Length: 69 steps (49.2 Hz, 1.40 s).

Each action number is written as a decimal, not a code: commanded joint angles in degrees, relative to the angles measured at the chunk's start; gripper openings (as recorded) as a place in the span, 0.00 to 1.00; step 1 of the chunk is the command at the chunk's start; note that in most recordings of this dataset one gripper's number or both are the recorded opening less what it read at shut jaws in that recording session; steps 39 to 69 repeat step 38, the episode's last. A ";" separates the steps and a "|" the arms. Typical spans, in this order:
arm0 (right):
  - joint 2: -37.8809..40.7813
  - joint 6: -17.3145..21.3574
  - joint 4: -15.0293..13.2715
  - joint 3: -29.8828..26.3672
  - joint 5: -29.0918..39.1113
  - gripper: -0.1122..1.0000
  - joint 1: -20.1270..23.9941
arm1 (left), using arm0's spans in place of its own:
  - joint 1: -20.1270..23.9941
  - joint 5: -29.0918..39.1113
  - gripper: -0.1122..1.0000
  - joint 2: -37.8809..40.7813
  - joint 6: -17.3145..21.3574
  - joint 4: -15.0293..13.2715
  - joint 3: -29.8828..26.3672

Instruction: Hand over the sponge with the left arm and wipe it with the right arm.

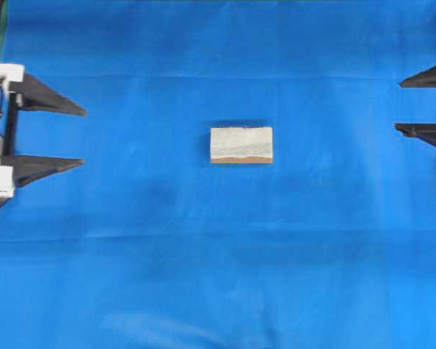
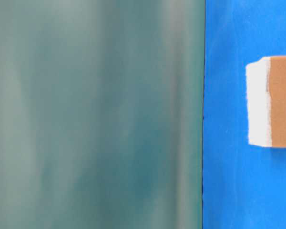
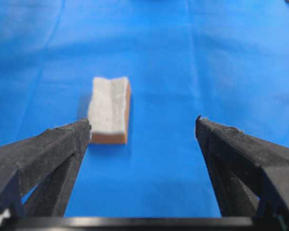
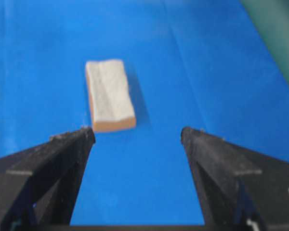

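**Operator:** Sponge first. From my console the small rectangular sponge (image 1: pixel 241 145), mottled grey-white scouring top over a thin orange-brown foam layer, lay flat near the middle of the blue cloth-covered table (image 1: pixel 203 276), scouring side up, nothing touching it.

**Colleague:** And the grippers?

**Operator:** The left arm's pointed black two-finger gripper (image 1: pixel 83 137) sat at the left edge of the overhead view, well apart from the sponge, its fingers (image 3: pixel 62 144) spread wide with nothing between them. The right arm's black gripper (image 1: pixel 398 105) was at the opposite edge, likewise gaping and empty. Both wrist cameras saw the sponge ahead of their fingertips and in the left half of the gap as seen, not between them.

**Colleague:** How did you expect it to handle?

**Operator:** I judged it light and soft: the foam would give under a pinch, and the rough top should offer decent friction. Nothing fragile, little risk of slipping, though a hard squeeze might bow it.

**Colleague:** Where would you have taken hold?

**Operator:** Across the narrow width, on the two long sides, and toward one end, I reckoned, leaving the other end free for the right gripper to take at the handover. No part of the task looked begun yet.
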 commanded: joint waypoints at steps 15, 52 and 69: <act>-1.32 0.18 3.43 5.54 -5.19 0.74 0.09 | 0.00 -0.09 0.88 -9.05 0.00 0.00 6.77; -1.41 0.18 3.60 5.71 -5.89 0.74 0.09 | -0.09 -0.09 0.88 -9.58 -0.18 0.00 7.47; -1.41 0.18 3.60 5.71 -5.89 0.74 0.09 | -0.09 -0.09 0.88 -9.58 -0.18 0.00 7.47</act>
